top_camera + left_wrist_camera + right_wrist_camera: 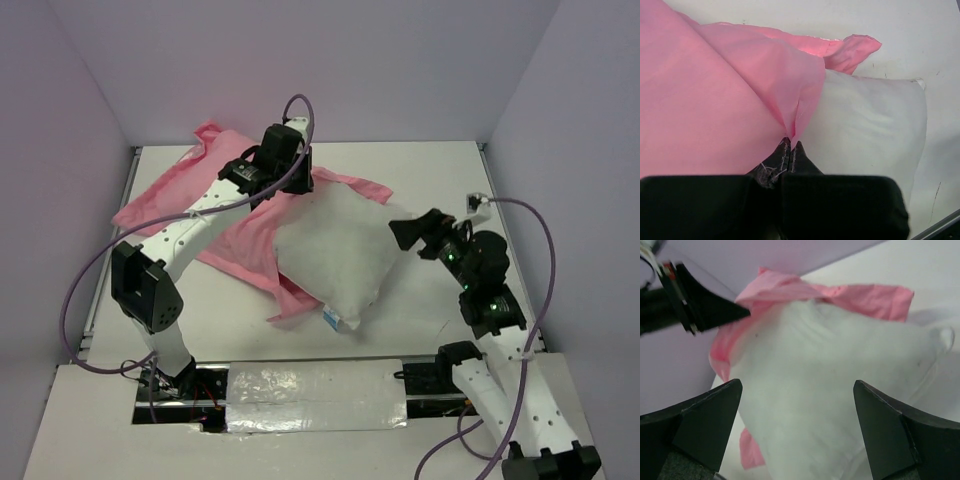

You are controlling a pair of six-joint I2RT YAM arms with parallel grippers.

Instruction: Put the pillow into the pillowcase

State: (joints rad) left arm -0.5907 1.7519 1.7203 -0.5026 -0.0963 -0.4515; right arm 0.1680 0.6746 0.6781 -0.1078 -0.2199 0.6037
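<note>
Shows a plump white pillow [335,250] lying slantwise in the middle of the white table [430,175], with a small blue-white tag [333,320] at its near corner. Shows a pink pillowcase [165,200] crumpled to the left, lapping along the pillow's far edge and poking out in a strip beneath its near-left side. Finds the left gripper [296,182] raised above the table at the pink fabric at the pillow's far-left corner (fingertips hidden under the wrist, so the grip cannot be judged here). Finds the right gripper [417,230] just beside the pillow's right side, jaws spread wide and turned toward it. Leaves contact there unclear.
</note>
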